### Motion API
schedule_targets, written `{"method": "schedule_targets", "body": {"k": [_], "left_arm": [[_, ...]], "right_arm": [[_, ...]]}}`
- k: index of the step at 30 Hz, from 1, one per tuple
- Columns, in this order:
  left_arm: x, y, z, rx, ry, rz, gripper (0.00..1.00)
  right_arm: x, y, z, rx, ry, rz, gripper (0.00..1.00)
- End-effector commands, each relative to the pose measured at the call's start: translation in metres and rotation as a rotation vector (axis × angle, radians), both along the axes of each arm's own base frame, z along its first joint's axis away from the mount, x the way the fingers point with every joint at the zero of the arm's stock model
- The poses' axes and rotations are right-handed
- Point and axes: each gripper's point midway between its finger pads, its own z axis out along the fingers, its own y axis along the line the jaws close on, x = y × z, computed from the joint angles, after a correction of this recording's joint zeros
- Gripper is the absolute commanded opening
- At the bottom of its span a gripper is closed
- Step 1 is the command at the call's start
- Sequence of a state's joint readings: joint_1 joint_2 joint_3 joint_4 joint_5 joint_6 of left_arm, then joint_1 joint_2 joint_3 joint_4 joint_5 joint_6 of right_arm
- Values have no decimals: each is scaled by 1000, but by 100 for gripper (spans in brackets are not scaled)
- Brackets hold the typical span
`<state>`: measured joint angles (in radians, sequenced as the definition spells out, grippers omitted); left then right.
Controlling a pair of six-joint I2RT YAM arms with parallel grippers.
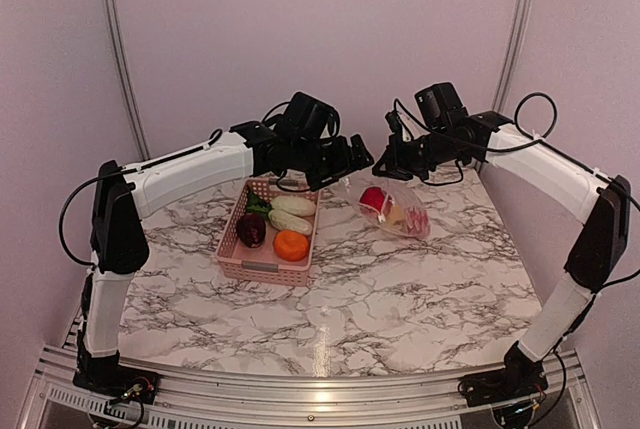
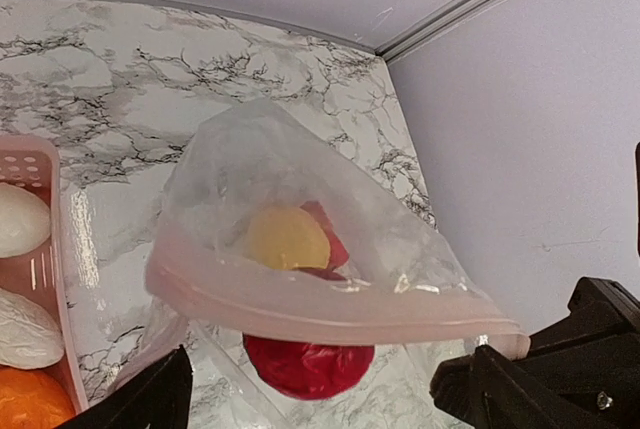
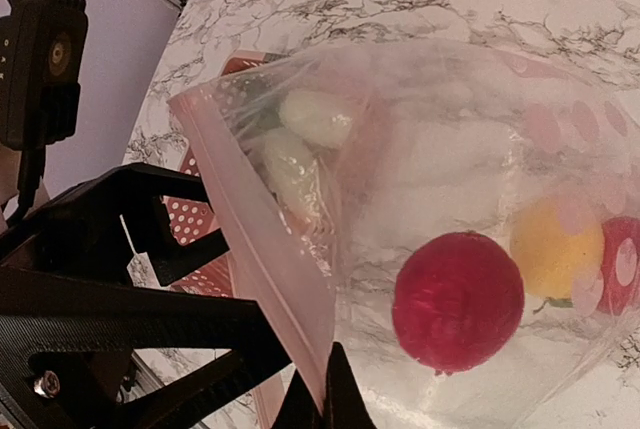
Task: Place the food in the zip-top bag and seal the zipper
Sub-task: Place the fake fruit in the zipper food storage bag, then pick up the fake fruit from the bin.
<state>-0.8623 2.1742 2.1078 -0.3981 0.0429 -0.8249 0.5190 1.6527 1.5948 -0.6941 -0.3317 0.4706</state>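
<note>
Right of centre on the marbled surface (image 1: 420,299): zip-top bag (image 1: 398,211), mouth lifted, holding food (image 3: 458,301) (red and yellow pieces; the rest lies in the pink basket (image 1: 262,267), left). Right end effector (image 1: 385,167) clamped on the bag's mouth edge. Left end effector (image 1: 358,162) stands apart, seemingly clear of the bag.

Marble-patterned table (image 1: 400,299) carries a pink basket (image 1: 262,267) and the zip-top bag (image 1: 418,224).
</note>
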Motion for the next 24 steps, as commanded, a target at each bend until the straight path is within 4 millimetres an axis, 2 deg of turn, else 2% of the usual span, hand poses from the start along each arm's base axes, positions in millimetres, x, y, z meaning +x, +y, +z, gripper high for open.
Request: {"method": "schedule_targets", "body": {"k": [1, 5, 8, 12, 15, 18, 20, 23, 24], "left_arm": [[-5, 3, 37, -35, -62, -16, 99], [-13, 5, 87, -113, -156, -59, 99], [-19, 14, 114, -119, -225, -76, 99], [-30, 37, 128, -63, -295, -79, 97], [-35, 61, 119, 3, -299, -60, 97], [-35, 87, 90, 66, -244, -40, 97], [-34, 102, 65, 103, -190, -22, 97], [-32, 118, 47, 146, -160, -8, 97], [-33, 121, 43, 164, -156, -10, 97]], "right_arm": [[-2, 0, 25, 44, -42, -9, 0], [2, -6, 27, 49, -43, -23, 0], [10, -18, 35, 44, -60, -48, 0], [25, -42, 55, 25, -111, -89, 0], [39, -70, 80, -10, -177, -150, 0], [48, -94, 93, -52, -228, -212, 0], [49, -95, 80, -66, -201, -214, 0], [36, -69, 34, -50, -70, -128, 0], [32, -62, 27, -65, -64, -117, 0]]}}
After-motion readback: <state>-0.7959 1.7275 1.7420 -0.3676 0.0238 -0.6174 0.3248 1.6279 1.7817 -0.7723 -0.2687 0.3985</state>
